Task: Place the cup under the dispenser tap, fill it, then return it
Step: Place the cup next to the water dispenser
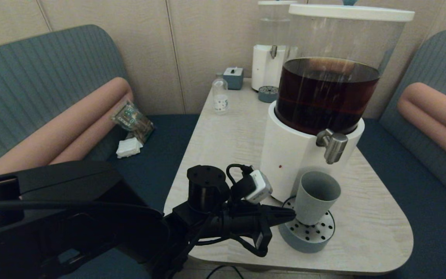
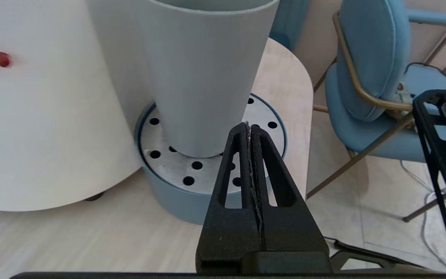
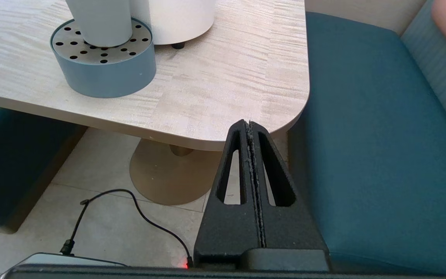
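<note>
The grey-blue cup (image 1: 316, 197) (image 2: 203, 77) (image 3: 99, 21) stands upright on the round drip tray (image 1: 308, 234) (image 2: 176, 193) (image 3: 105, 73), below the brushed-steel dispenser tap (image 1: 333, 144) of the large white-based dispenser (image 1: 289, 155) holding dark brown liquid. My left gripper (image 1: 290, 212) (image 2: 249, 124) is shut with nothing between its fingers, its tip right beside the cup's lower wall. My right gripper (image 3: 249, 122) is shut and empty, parked low off the table's near right corner, out of the head view.
A smaller white dispenser (image 1: 271, 62), its own small tray (image 1: 267, 94), a clear bottle (image 1: 220, 97) and a small blue box (image 1: 233, 77) stand at the table's far end. Benches flank the table (image 1: 227, 139). A blue chair (image 2: 370, 77) stands beyond the table edge.
</note>
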Tool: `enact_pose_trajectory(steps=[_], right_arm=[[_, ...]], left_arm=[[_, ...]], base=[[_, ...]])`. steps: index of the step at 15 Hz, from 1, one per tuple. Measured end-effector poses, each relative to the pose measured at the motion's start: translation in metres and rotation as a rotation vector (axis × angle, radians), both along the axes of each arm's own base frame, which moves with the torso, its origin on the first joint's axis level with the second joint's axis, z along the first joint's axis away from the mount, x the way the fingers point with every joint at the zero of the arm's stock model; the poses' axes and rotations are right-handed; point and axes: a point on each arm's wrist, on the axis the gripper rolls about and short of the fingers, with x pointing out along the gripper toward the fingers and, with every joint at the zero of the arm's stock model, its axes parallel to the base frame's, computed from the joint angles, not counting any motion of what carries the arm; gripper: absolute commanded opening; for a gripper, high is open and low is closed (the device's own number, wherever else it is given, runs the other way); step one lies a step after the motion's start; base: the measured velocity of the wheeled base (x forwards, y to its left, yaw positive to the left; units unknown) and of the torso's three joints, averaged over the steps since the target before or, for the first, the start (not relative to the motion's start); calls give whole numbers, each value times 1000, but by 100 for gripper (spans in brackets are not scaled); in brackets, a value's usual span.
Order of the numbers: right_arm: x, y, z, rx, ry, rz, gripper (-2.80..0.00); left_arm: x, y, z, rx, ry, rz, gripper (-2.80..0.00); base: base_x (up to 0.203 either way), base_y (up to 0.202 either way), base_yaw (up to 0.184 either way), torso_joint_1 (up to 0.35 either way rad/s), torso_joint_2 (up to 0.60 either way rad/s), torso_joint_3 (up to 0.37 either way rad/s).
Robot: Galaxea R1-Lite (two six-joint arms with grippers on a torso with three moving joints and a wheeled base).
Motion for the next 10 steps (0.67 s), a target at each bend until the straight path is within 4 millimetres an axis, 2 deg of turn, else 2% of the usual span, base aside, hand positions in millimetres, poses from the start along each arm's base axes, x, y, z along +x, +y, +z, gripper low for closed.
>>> enact_pose_trajectory(steps=[3,10], right_arm=[[0,0,0,0,0,0,-280],[0,0,0,0,0,0,-280]], left_arm=[[-3,-5,-1,-11,9,-13,-280],[8,-15,-6,-26,-11,27,-280]], base=[[0,0,0,0,0,0],[0,0,0,0,0,0]])
